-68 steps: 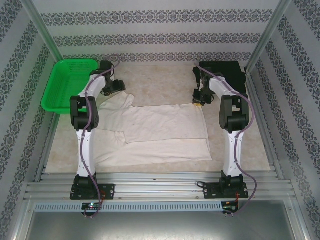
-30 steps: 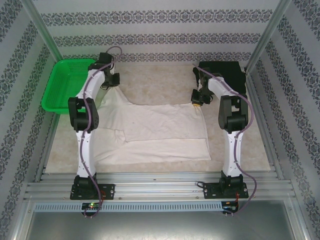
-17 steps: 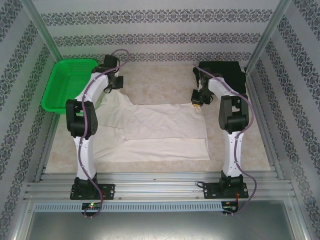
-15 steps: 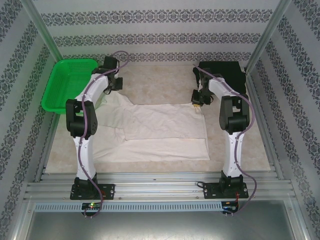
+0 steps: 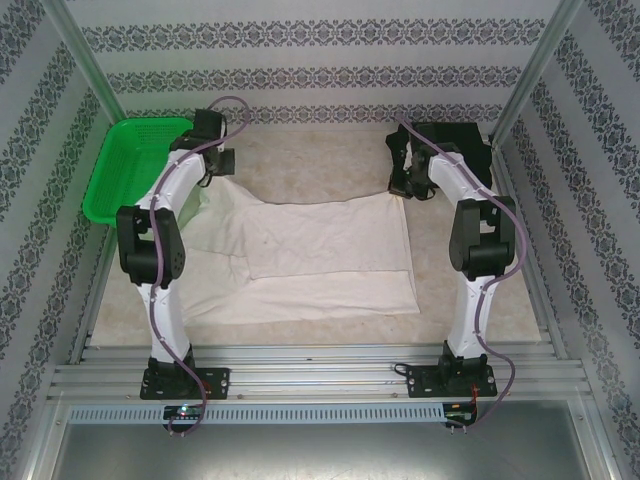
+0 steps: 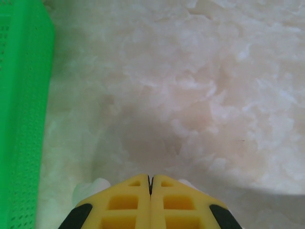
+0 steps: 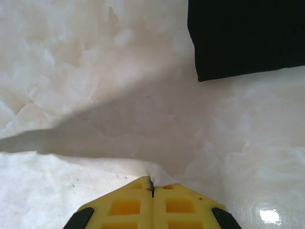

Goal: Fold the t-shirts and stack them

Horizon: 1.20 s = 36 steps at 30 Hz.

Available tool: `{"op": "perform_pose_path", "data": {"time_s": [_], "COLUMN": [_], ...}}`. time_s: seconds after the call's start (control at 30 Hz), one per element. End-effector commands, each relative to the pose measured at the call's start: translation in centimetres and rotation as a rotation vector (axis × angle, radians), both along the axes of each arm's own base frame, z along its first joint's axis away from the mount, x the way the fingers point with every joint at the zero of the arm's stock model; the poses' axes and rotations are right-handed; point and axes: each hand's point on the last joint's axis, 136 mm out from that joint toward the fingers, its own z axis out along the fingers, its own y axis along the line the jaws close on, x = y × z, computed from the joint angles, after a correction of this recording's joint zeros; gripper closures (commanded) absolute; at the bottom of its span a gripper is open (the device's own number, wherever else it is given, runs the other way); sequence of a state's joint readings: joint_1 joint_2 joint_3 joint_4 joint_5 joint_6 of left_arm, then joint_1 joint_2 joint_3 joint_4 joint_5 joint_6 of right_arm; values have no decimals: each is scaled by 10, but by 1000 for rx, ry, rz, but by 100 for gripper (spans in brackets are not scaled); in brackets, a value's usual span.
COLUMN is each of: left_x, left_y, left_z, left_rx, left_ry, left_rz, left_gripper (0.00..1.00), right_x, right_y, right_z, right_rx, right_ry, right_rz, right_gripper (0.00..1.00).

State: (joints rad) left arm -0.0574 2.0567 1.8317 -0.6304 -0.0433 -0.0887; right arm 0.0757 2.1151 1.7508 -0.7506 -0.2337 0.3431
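The white t-shirt (image 5: 320, 250) lies spread on the table's middle, its near part folded in layers. My left gripper (image 5: 218, 168) is shut on its far left corner, and a bit of white cloth (image 6: 90, 188) bulges beside the yellow fingers (image 6: 124, 205). My right gripper (image 5: 403, 190) is shut on the far right corner, with the cloth's edge (image 7: 162, 175) pinched at the tips of my right gripper (image 7: 151, 179). The far edge hangs stretched between both grippers. The black t-shirt (image 5: 455, 140) lies folded at the back right, its corner (image 7: 248, 38) just beyond my right gripper.
A green mesh basket (image 5: 130, 170) stands at the back left, its wall (image 6: 19, 119) close to the left of my left gripper. Patterned walls and metal posts enclose the table. Bare tabletop (image 5: 310, 160) lies beyond the shirt.
Both grippers have moved toward the back wall, drawing the white shirt's far edge with them. The left arm has risen; the right one has risen toward the black shirt.
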Motion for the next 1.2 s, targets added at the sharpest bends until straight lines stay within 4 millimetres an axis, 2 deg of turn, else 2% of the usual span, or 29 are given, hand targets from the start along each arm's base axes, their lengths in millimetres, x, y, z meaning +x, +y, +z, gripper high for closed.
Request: {"op": "perform_pose_path", "data": {"time_s": [0.0, 0.33, 0.6, 0.83, 1.17], "left_x": [0, -24, -69, -119, -190], "left_y": [8, 9, 5, 5, 15], "left_z": [21, 36, 48, 31, -5], "left_rx": [42, 29, -43, -108, -143], "left_ry": [-63, -101, -133, -91, -1], "left_rz": [-8, -6, 21, 83, 217], "left_gripper": [100, 100, 100, 100, 100], "right_x": [-4, -19, -55, -85, -131], "right_y": [-4, -2, -6, -7, -13], "right_z": [10, 15, 18, 7, -9], "right_rx": [2, 10, -7, -5, -12], "right_ry": [-22, -40, -33, 10, 89], "right_rz": [1, 26, 50, 49, 29], "right_gripper": [100, 100, 100, 100, 100]}}
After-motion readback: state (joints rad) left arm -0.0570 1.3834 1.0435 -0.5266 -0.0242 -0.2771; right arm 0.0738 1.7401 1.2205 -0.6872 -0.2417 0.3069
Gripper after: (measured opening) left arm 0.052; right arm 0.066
